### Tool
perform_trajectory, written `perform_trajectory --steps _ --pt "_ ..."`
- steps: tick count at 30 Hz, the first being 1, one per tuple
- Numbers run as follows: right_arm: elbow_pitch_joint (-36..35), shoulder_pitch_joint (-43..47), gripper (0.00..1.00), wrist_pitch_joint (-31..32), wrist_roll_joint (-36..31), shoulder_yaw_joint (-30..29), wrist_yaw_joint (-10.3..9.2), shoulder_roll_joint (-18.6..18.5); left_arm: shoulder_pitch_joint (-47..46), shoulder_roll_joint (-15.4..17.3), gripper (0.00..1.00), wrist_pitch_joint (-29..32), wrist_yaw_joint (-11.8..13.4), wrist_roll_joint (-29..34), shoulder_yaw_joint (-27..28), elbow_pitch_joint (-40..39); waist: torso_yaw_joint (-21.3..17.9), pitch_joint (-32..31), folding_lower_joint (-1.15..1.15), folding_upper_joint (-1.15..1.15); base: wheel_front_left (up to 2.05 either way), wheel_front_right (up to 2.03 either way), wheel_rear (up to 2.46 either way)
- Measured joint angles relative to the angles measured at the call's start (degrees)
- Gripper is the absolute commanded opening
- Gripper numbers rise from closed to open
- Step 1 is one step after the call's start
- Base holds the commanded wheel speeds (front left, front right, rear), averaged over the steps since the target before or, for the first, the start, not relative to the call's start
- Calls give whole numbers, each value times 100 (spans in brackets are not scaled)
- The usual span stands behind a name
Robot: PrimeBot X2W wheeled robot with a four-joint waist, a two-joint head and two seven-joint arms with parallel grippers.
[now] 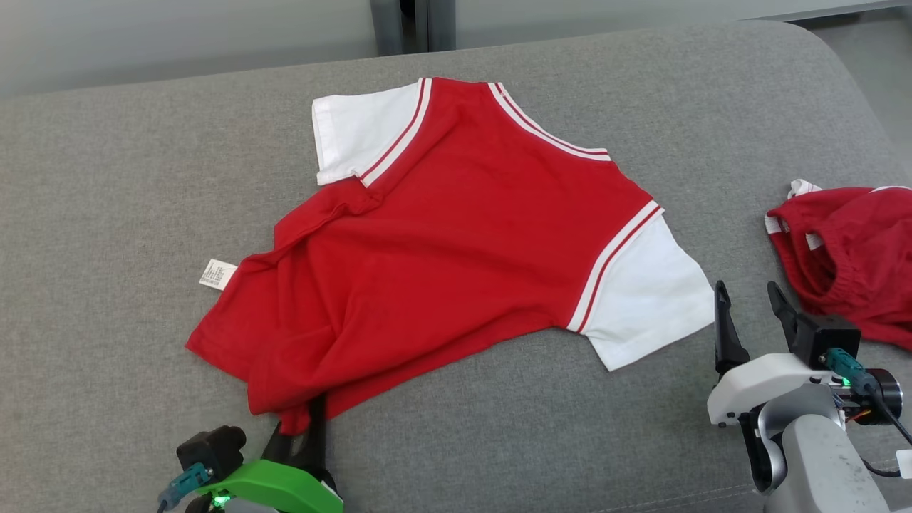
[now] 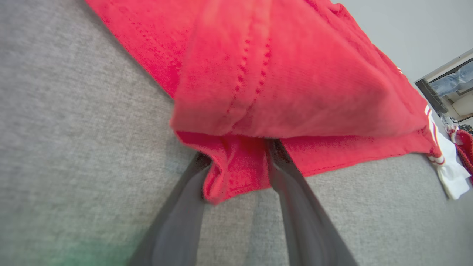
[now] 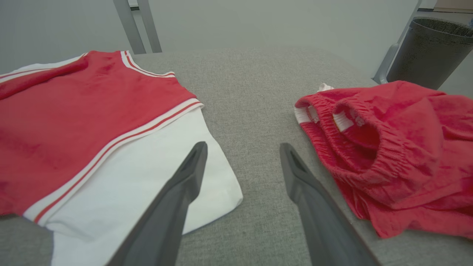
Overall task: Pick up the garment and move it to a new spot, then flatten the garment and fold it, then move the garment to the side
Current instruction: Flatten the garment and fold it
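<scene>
One red shirt (image 1: 442,235) spread across the middle of the gray upholstered surface (image 1: 142,178), near hem rumpled. Two white sleeves on it: far sleeve (image 1: 353,132) and near sleeve (image 1: 645,299). One white care label (image 1: 217,274) poking out at its left edge. One pair of red shorts (image 1: 855,256) heaped at the right, apart from the shirt. One dark bin (image 3: 425,51) beyond the far right edge. Left end effector (image 2: 236,159) straddling a fold of the near hem, cloth touching both fingers; clamped or not, cannot tell. Right end effector (image 1: 747,286) released, jaws wide, over bare upholstery between near sleeve and shorts.
</scene>
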Motion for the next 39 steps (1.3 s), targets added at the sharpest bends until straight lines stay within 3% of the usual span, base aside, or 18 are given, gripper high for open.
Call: perform_trajectory --steps 14,20,39 --pt "907 -314 100 1 323 1 0 7 -93 -10 0 0 2 292 -36 -2 235 155 0 0 0 0 0" --pt "1343 -412 100 -16 750 132 -3 -16 -114 12 0 0 2 292 -130 -49 336 198 0 0 0 0 0" --pt "1284 -455 100 -71 1887 834 -40 -110 -215 68 0 -14 -1 387 -249 -144 492 426 0 0 0 0 0"
